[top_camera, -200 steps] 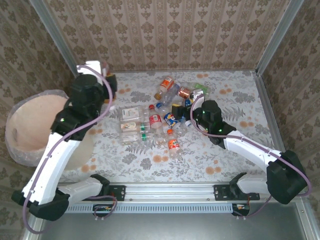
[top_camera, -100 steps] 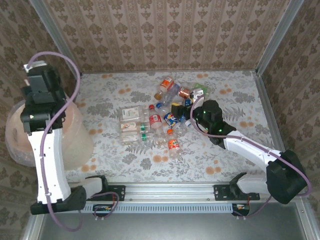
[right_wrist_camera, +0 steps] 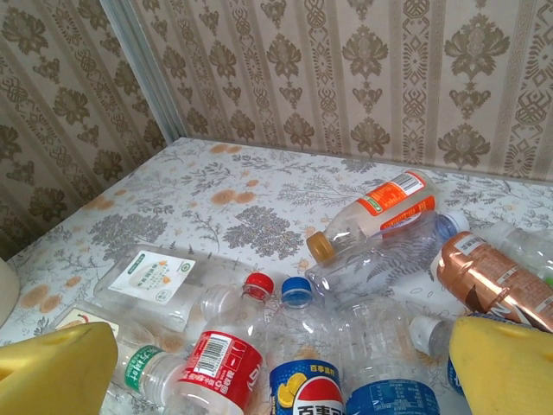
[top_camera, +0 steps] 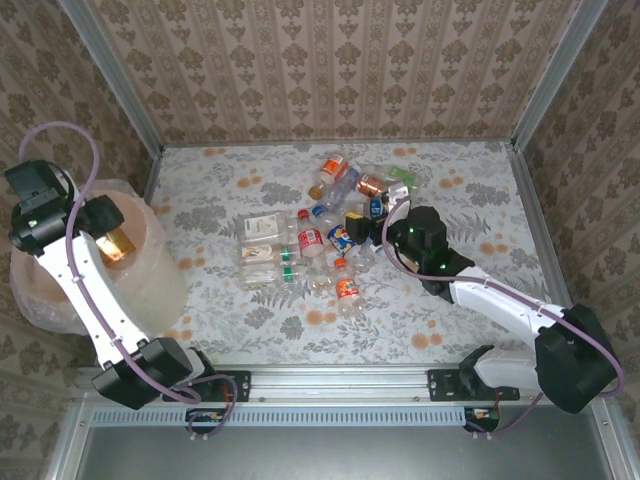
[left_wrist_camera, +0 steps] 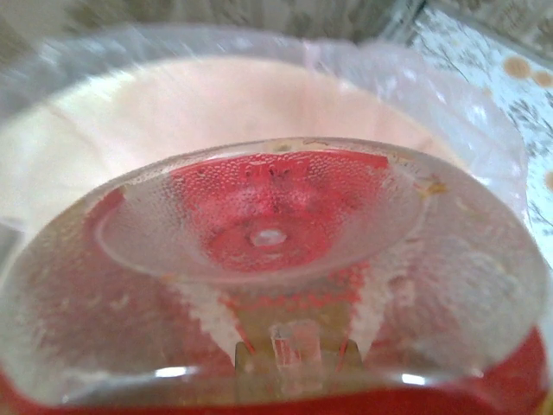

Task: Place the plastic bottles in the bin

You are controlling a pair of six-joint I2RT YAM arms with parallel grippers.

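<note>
1. Since half a second ago the left arm has swung further toward 9 o'clock and dropped. The left gripper [top_camera: 106, 232] now hangs over the mouth of the bin [top_camera: 150, 285]. The right arm has barely shifted.
2. The held bottle [top_camera: 114, 244], clear with a red label, is clamped in the left gripper above the bin's inside. In the left wrist view its dimpled base [left_wrist_camera: 272, 233] faces the camera, with the pink, bag-lined bin [left_wrist_camera: 173, 95] behind it. The bottle hides the fingers there.
3. The bin stands at 9 o'clock in the top view, just beside the left edge of the table [top_camera: 450, 190].
4. The pile [top_camera: 330, 235] of remaining bottles lies mid-table, spreading toward 1 o'clock.
5. The right gripper [top_camera: 365, 215] hovers at the pile's 3 o'clock side. Its yellow pads [right_wrist_camera: 56, 367] are spread wide and hold nothing.
6. In the right wrist view a red-label bottle [right_wrist_camera: 220, 363] and a blue-cap bottle [right_wrist_camera: 298, 380] lie side by side between the pads, caps toward 12 o'clock.
7. From those two, an orange bottle [right_wrist_camera: 380, 212] lies at 1 o'clock, a copper bottle [right_wrist_camera: 484, 281] at 3 o'clock and a flat white-label bottle [right_wrist_camera: 155, 281] at 9 o'clock.
</note>
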